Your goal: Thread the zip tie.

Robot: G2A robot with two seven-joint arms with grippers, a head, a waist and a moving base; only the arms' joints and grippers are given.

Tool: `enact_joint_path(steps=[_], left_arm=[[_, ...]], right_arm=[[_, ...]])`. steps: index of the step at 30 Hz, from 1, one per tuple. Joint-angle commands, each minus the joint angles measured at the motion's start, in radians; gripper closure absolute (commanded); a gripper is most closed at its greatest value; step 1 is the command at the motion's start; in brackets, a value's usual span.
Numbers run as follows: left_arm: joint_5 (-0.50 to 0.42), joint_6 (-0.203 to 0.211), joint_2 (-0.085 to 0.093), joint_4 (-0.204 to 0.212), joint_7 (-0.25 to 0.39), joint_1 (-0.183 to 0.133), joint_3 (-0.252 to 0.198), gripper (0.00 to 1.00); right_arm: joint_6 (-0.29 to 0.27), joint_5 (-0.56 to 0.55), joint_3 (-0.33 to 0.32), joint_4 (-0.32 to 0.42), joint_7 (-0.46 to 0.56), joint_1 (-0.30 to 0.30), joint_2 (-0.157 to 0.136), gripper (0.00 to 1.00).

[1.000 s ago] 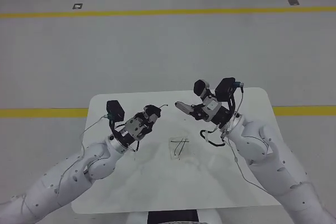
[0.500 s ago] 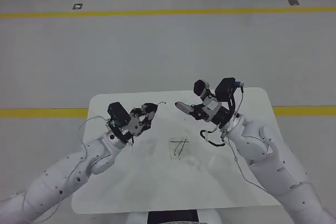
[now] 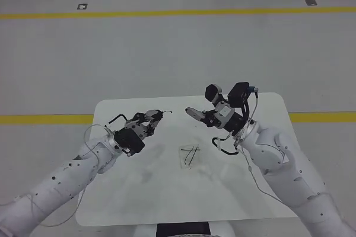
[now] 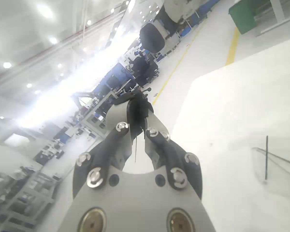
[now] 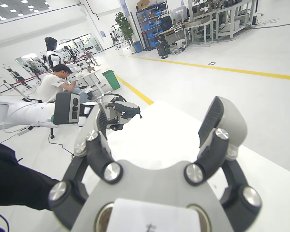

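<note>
The left fingers are clamped on a thin black zip tie. A short length of it hangs back between them toward the wrist. In the top view one end is seen poking out past them, left of centre in the frame and held clear of the counter.

Beyond the held tie, a clear pouch with a few more black ties in it lies flat on the counter, at the middle of the top view. It is touched by neither arm.

Farther across, the right fingers are spread wide with nothing between them. They sit right of centre in the top view, are pointed toward the left ones, and are kept apart from them by a gap.

The task is judged to be at an early stage. One tie is gripped and raised off the counter, so the pick-up can be counted as done. No loop is seen, and the tail is not yet passed through the head. Which end of the tie sticks out cannot be told. What is left, by this reading, is for the free end to be taken by the empty fingers, lined up with the head and fed through.
</note>
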State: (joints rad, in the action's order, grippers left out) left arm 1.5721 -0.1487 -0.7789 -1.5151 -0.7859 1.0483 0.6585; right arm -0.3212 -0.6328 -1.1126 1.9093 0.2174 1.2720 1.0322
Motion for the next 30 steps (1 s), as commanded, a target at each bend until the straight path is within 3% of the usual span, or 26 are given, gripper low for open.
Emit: enact_joint_path(steps=[1, 2, 12, 15, 17, 20, 22, 25, 29, 30], left_arm=[[-0.002, -0.031, 0.007, 0.028, -0.029, -0.034, -0.038, 1.00], [-0.002, -0.055, 0.013, 0.050, -0.036, -0.057, -0.065, 1.00], [-0.002, -0.055, 0.013, 0.050, -0.032, -0.060, -0.067, 1.00], [-0.002, -0.064, 0.022, 0.073, -0.052, -0.088, -0.087, 1.00], [-0.002, -0.096, 0.036, 0.100, -0.082, -0.130, -0.136, 1.00], [-0.002, -0.120, 0.048, 0.108, -0.123, -0.157, -0.175, 1.00], [-0.002, -0.134, 0.051, 0.109, -0.135, -0.159, -0.179, 1.00], [-0.002, -0.123, 0.055, 0.105, -0.170, -0.155, -0.171, 1.00], [-0.005, -0.097, 0.058, 0.100, -0.200, -0.147, -0.151, 1.00], [-0.020, -0.090, 0.059, 0.099, -0.207, -0.141, -0.142, 1.00]], right_arm=[[0.000, 0.000, 0.000, 0.000, 0.000, 0.000, 0.000, 0.00], [0.000, 0.000, 0.000, 0.000, 0.000, 0.000, 0.000, 0.00], [0.000, 0.000, 0.000, 0.000, 0.000, 0.000, 0.000, 0.00], [0.000, 0.000, 0.000, 0.000, 0.000, 0.000, 0.000, 0.00], [0.000, 0.000, 0.000, 0.000, 0.000, 0.000, 0.000, 0.00], [0.000, 0.000, 0.000, 0.000, 0.000, 0.000, 0.000, 0.00], [-0.011, -0.055, -0.005, 0.002, -0.004, -0.002, -0.001, 0.00], [-0.019, -0.236, 0.006, 0.019, -0.065, -0.015, -0.008, 0.00], [-0.019, -0.452, 0.044, 0.003, -0.206, -0.038, -0.023, 0.00], [-0.019, -0.529, 0.057, -0.010, -0.292, -0.050, -0.029, 0.00]])
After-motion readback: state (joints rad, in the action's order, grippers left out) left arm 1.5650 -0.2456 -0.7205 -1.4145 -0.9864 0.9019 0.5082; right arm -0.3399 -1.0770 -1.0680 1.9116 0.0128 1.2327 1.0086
